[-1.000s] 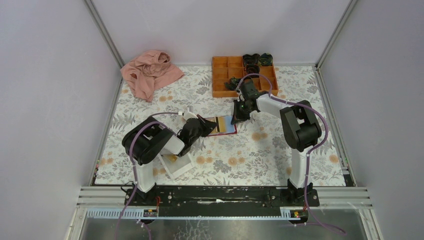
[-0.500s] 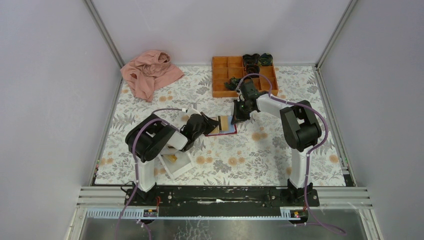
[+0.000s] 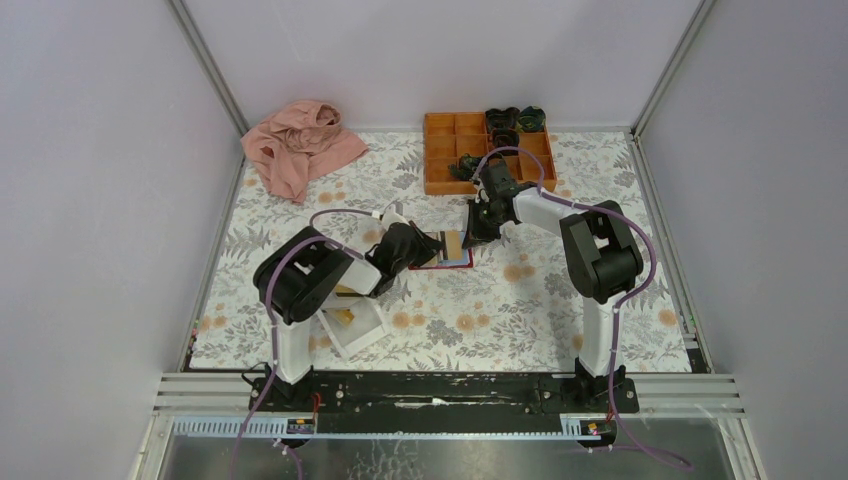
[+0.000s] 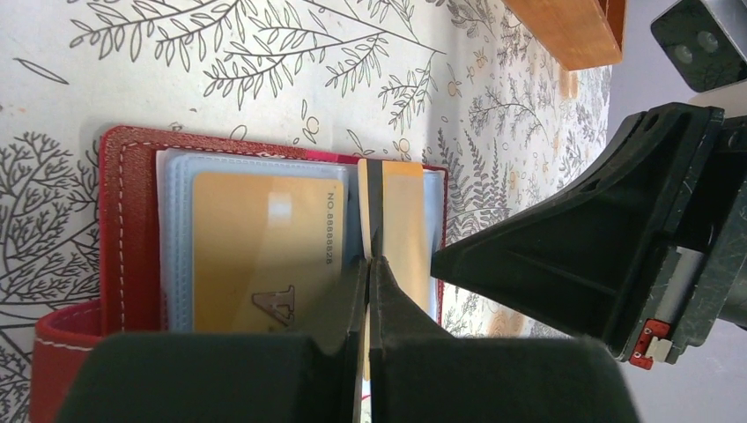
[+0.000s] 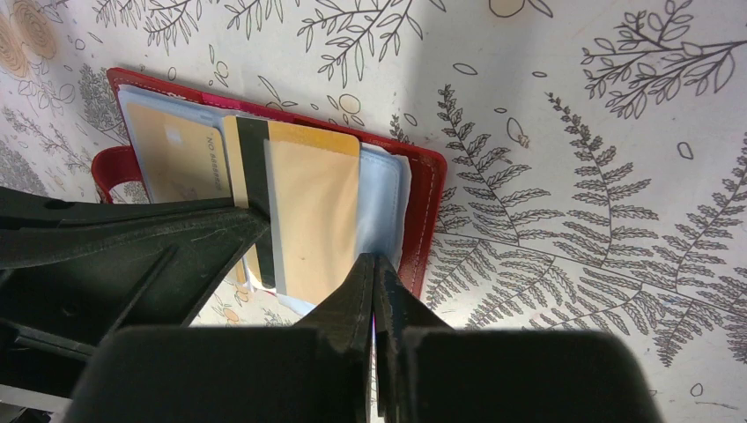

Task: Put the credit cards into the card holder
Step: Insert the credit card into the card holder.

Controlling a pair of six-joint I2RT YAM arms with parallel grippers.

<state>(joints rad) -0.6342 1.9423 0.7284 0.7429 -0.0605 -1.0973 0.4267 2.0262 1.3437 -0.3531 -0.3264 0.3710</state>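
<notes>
I have the card holder [image 4: 132,264] lying open on the floral surface [image 3: 560,300], roughly midway between the two arms, with its dark-red cover down and the pale blue sleeves facing up. The snap tab sticks out on the side nearer the left arm.

My left end effector [image 4: 370,264] is pinched fully closed on a credit card [image 4: 405,220], gripping it by its near edge. This card is golden with a black stripe running across it. It lies over the right-hand half of the holder, and I cannot tell whether its far edge has entered a sleeve. A second card [image 4: 264,238], also golden with a printed number along one edge, sits flat in the left-hand sleeve.

My right end effector [image 5: 374,269] is closed as well, with nothing between its fingers. Its tips point down at the pale blue lining beside the striped card's outer edge, just inside the red border. From the wrist view I cannot say for sure whether they press on the lining.

Nearer the left arm's base a white tray [image 3: 372,330] sits on the surface with a third card [image 3: 343,317] in it. An orange compartment box [image 3: 440,150] stands at the far edge, and a pink cloth [image 3: 300,150] is bunched in the far left corner.
</notes>
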